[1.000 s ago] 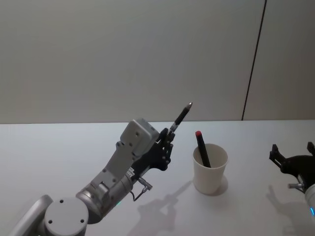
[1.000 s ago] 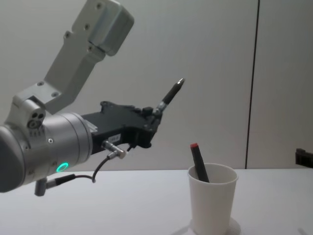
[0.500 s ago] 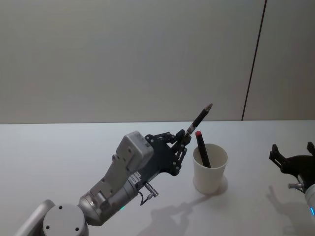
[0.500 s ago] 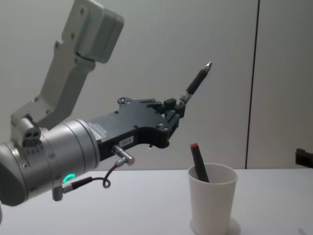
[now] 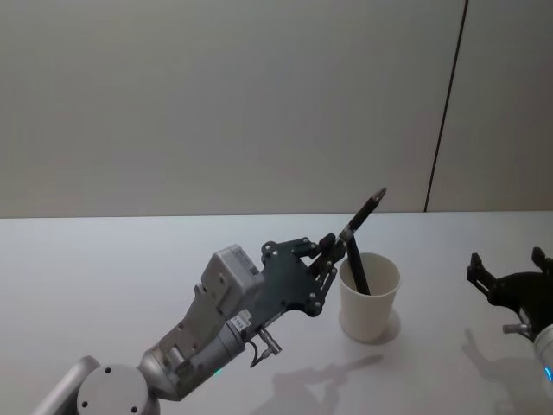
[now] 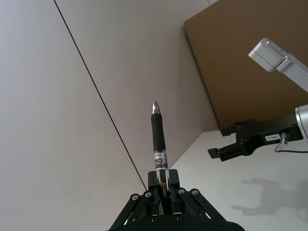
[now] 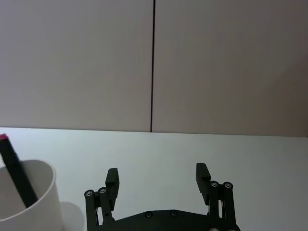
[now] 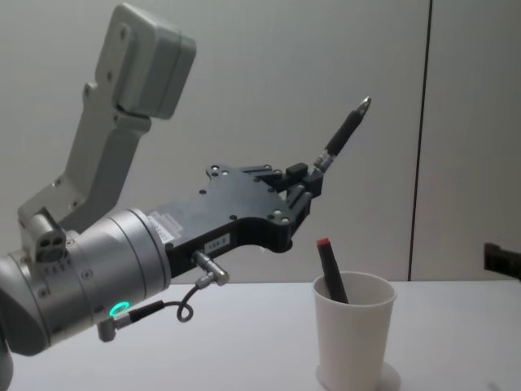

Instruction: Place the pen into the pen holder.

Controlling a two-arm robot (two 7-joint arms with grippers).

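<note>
Left end effector (image 5: pixel 333 248): clamped on the pen (image 5: pixel 364 211) at its lower end, tip slanting up over the cup's near-left rim.
Pen holder (image 5: pixel 370 304): upright on tabletop (image 5: pixel 104 277); red-capped pen (image 8: pixel 328 267) already inside.
Judgement: pen needs reorienting over the opening before release.
Right end effector (image 5: pixel 508 277): at right, starting to move left, fingers apart.
</note>
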